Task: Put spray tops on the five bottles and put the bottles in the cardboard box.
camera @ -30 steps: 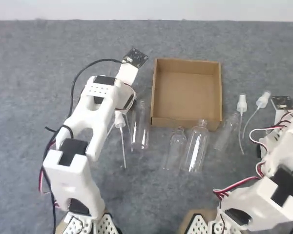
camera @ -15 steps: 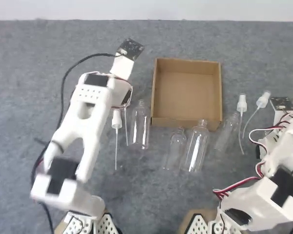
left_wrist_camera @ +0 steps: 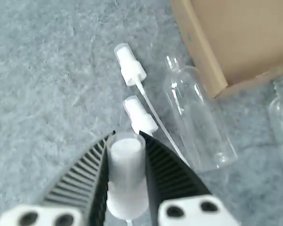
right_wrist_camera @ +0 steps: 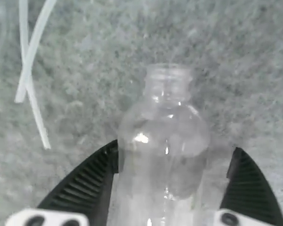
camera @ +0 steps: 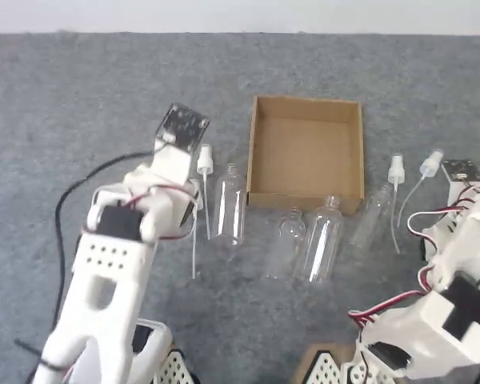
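My left gripper (left_wrist_camera: 127,134) is shut on a white spray top (left_wrist_camera: 126,174), held above the carpet; its thin tube (camera: 194,256) hangs down. Below it lie two more spray tops (left_wrist_camera: 129,70) (left_wrist_camera: 140,120) beside a clear bottle (left_wrist_camera: 203,122) (camera: 230,204). The cardboard box (camera: 256,152) stands just right of that bottle, with nothing inside. Three more bottles (camera: 286,244) (camera: 322,238) (camera: 374,212) lie in front of the box. My right gripper (right_wrist_camera: 174,147) stands open around another clear bottle (right_wrist_camera: 165,136), with a gap on one side.
Two spray tops (camera: 396,168) (camera: 430,162) with long tubes lie right of the box, close to the right arm (camera: 464,240). Their tubes (right_wrist_camera: 30,70) cross on the carpet near my right gripper. Grey carpet (camera: 80,104) covers the table.
The left arm has lifted and drawn back toward the near edge with the spray top in its gripper, leaving another spray top by the bottle. The right arm has not moved.
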